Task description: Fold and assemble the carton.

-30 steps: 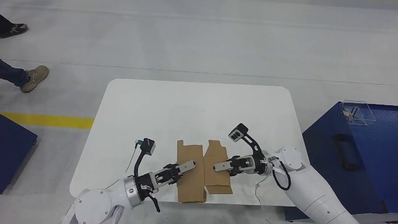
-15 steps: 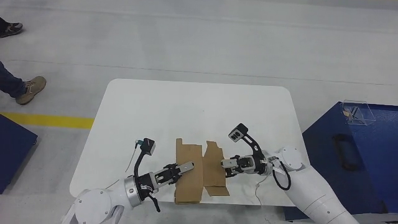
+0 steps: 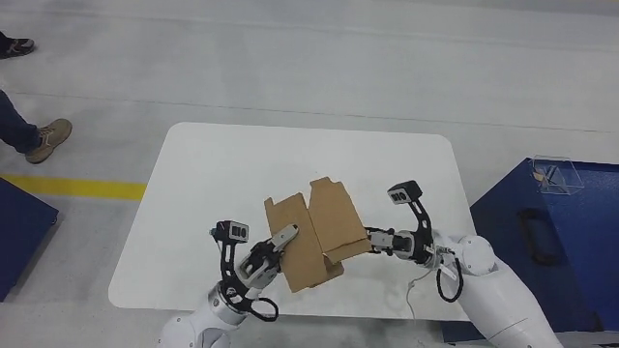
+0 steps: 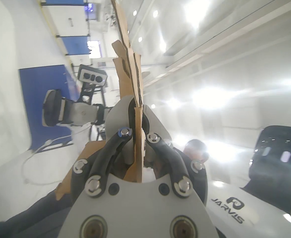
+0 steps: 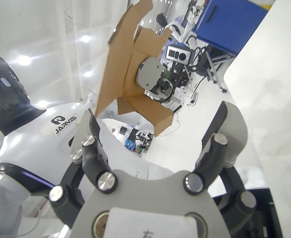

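- Nearest, in the lower middle of the top view, the left gripper [image 3: 281, 239] is clamping the carton [image 3: 314, 232] by its left edge. The left wrist view is showing its fingers [image 4: 121, 117] pinching a cardboard edge tight between them.
- Just to the right, in the lower right of the top view, the right gripper [image 3: 373, 242] is sitting at the carton's right edge with its jaws spread wide, gripping nothing. In the right wrist view one of its fingers [image 5: 90, 125] is lying just beside a corner of the cardboard, and I cannot tell whether they are touching. The other finger is standing well apart from the cardboard.
- Between the two grippers the carton is hanging tilted above the table [image 3: 290, 155]. It is partly unfolded, with brown panels angling toward the middle of the frame and loose flaps sticking out.
- Behind it, the white table with rounded corners is spreading across the centre of the top view.
- Farther off, a blue cabinet [image 3: 556, 242] is standing at the right edge of the frame, and a yellow floor line [image 3: 73, 188] is running in from the left edge.
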Robot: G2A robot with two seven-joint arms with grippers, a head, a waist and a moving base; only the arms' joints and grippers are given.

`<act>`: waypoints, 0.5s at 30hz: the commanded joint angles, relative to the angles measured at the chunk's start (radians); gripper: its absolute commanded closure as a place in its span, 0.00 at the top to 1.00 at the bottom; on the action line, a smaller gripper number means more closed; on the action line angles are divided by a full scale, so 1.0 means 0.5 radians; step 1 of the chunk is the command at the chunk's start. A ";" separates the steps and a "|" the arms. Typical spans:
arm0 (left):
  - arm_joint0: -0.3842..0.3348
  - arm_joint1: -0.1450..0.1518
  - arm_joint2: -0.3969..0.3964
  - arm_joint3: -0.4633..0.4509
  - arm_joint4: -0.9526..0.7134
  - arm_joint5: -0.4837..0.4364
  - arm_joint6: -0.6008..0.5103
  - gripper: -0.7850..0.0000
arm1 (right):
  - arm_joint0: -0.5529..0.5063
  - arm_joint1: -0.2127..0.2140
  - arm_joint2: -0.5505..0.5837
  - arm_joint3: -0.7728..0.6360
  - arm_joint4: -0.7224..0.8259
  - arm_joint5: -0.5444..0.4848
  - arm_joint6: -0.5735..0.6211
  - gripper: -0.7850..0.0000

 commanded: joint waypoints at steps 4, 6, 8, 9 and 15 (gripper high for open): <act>-0.153 -0.085 0.244 0.214 -0.234 -0.239 0.280 0.00 | -0.129 0.016 0.066 -0.122 -0.029 -0.068 -0.068 1.00; -0.222 -0.111 0.299 0.326 -0.219 -0.315 0.324 0.00 | -0.141 0.016 0.061 -0.147 -0.037 -0.065 -0.065 1.00; -0.268 -0.138 0.373 0.429 -0.220 -0.335 0.380 0.00 | -0.147 0.014 0.052 -0.181 -0.086 -0.094 -0.094 1.00; -0.288 -0.151 0.396 0.460 -0.244 -0.339 0.418 0.00 | -0.151 0.013 0.054 -0.189 -0.126 -0.123 -0.123 1.00; -0.338 -0.199 0.463 0.539 -0.407 -0.317 0.484 0.00 | -0.200 0.007 0.087 -0.188 -0.449 -0.380 -0.380 1.00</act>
